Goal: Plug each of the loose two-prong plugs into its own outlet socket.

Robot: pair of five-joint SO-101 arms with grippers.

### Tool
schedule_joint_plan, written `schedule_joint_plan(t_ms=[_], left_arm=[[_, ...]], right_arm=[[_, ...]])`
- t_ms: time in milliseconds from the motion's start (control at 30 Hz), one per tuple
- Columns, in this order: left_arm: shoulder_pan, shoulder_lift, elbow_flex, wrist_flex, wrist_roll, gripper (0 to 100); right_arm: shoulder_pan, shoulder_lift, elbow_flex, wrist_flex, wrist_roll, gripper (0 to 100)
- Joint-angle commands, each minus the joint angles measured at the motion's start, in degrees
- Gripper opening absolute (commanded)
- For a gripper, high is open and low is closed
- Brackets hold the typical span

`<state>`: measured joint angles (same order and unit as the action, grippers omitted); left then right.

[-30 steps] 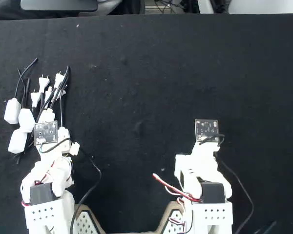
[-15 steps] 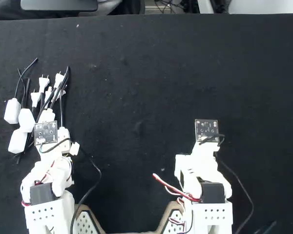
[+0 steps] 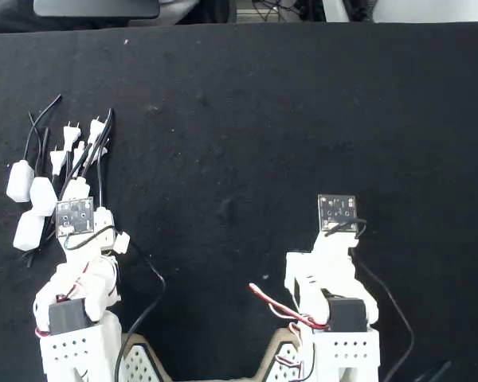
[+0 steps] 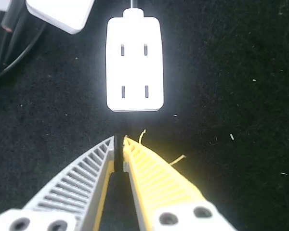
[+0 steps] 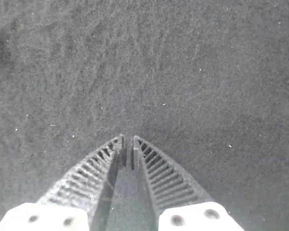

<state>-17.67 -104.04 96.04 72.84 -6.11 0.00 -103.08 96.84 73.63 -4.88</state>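
**High view:** See a black table (image 3: 247, 103). Spot a bunch of small white plugs (image 3: 72, 131) at the far L side, w/ prongs pointing to the far edge. Spot thin black cords (image 3: 99, 183) running thru the pile. Find the white outlet sockets (image 3: 41, 195) just nearer than the plugs, packed close, some touching. Find the left arm (image 3: 78, 274) at near L, w/ its tip end right by that pile. Find the right arm (image 3: 332, 274) at near R, well apart from plugs & sockets, over bare table.

**Left wrist view:** See the left gripper (image 4: 119, 140) w/ fingers pressed together & nothing between them. Spot one white socket block (image 4: 134, 65) lying flat just past the tips, not touching them. Count 4 slots facing up, in 2 pairs. Spot another white block (image 4: 61, 12) beside it at the edge, w/ black cords next to that.

**Right wrist view:** See the right gripper (image 5: 127, 140) w/ fingers together too, holding nothing. Hangs over bare black table.
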Motion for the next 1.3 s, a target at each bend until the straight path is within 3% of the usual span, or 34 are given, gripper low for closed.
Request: schedule_joint_plan(t_ms=[0,333,500,600,833,967,1133,1267], left_arm=[[-0.31,-0.44,1.27,-0.26,0.53,5],[1.8,-0.53,0.04,-3.96,0.44,5],[1.71,-0.53,-6.29,-10.02,0.35,5],[1.71,-0.53,-9.36,-14.86,-1.23,5],[-1.63,-0.44,-13.23,-29.01,-6.68,7],[-8.92,-0.35,-21.67,-28.84,-1.67,20],[-13.32,1.14,-31.52,-21.89,0.97,21],[-13.32,10.55,-37.93,-17.14,0.88,21]], right_arm=[[-0.79,-4.09,-0.22,0.35,-0.53,1.5],[-0.79,-4.09,-0.22,-10.02,0.44,1.5],[-0.79,-4.09,-0.31,-19.08,17.76,1.5],[-0.62,-4.09,-0.31,-23.56,24.26,1.5],[-0.79,-4.09,-9.45,-23.21,23.47,1.5],[-0.88,-3.65,-23.87,-16.35,23.21,1.5],[-1.14,-3.47,-39.87,-11.16,19.6,1.5],[-7.74,-1.1,-47.96,-7.82,18.55,1.5]])
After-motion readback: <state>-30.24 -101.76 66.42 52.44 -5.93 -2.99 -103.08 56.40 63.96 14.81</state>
